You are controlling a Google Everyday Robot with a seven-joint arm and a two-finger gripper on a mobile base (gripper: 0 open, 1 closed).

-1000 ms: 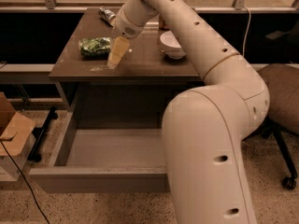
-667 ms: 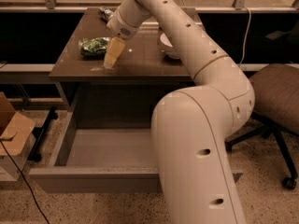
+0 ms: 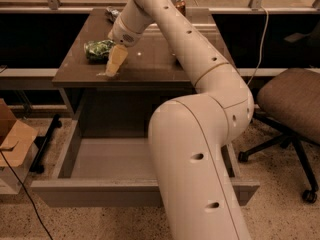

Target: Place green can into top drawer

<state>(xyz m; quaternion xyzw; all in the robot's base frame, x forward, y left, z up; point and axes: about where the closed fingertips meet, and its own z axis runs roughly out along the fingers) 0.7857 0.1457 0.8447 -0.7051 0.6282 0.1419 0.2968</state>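
Note:
The green can [image 3: 98, 49] lies on its side at the left of the brown table top [image 3: 150, 66]. My gripper [image 3: 113, 66] hangs from the white arm, pointing down at the table top just right of the can, its tip close to the table's front edge. It holds nothing that I can see. The top drawer [image 3: 107, 159] is pulled wide open below the table, its grey inside bare. My arm's big lower links cover the drawer's right part.
A brown-orange can [image 3: 180, 6] and a silvery object [image 3: 112, 14] stand at the table's back edge. An office chair [image 3: 292, 101] is at the right. A cardboard box [image 3: 12, 139] and a cable lie on the floor at the left.
The arm has swung left and the gripper has shifted a little left along the table's front, closer to the green can. The white bowl is now hidden behind the arm.

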